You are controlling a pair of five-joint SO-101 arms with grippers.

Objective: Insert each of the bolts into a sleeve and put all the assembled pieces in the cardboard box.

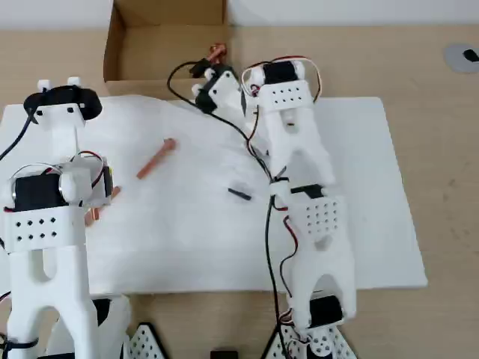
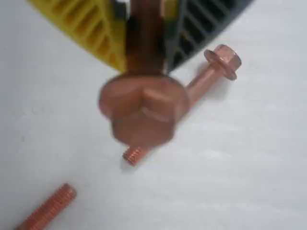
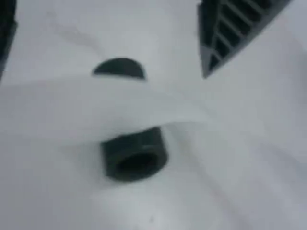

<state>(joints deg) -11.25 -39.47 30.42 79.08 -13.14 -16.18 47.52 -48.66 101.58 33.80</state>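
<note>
The left gripper (image 2: 146,33) is clamped on a copper-coloured metal bolt (image 2: 143,112) with a flanged hex head and a threaded shank, held above the white foam sheet (image 2: 259,158). A loose copper bolt (image 2: 211,72) lies on the sheet just beneath it, and a mid-sheet bolt (image 1: 156,158) lies farther along. The brown cardboard box (image 1: 111,52) has copper bolts with black sleeves in its front right corner. The right gripper (image 1: 211,81), jaws spread wide and holding nothing, hangs over a short black cylindrical sleeve (image 3: 134,153). Those bolts appear sleeved, so I judge part of the job is done.
</note>
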